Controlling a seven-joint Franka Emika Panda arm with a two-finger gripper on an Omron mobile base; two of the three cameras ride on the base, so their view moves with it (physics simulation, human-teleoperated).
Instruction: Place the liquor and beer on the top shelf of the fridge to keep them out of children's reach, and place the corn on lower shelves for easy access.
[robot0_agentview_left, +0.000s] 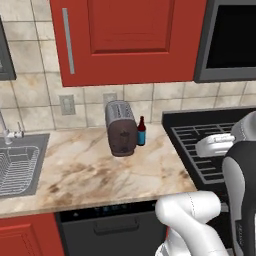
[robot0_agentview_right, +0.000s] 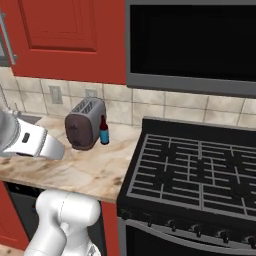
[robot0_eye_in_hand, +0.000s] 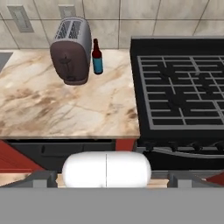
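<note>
The fingers (robot0_eye_in_hand: 106, 183) are closed w/ nothing in them, so I think the step now is going for the beer (robot0_eye_in_hand: 97, 57). It stands far ahead of the fingers & a bit to the left, at the back of the bench (robot0_eye_in_hand: 65, 109), just beside the toaster (robot0_eye_in_hand: 70, 50). It's straight up, long way up-down, neck on top; next the fingers prob. need to open, reach fwd & close round its middle.
</note>
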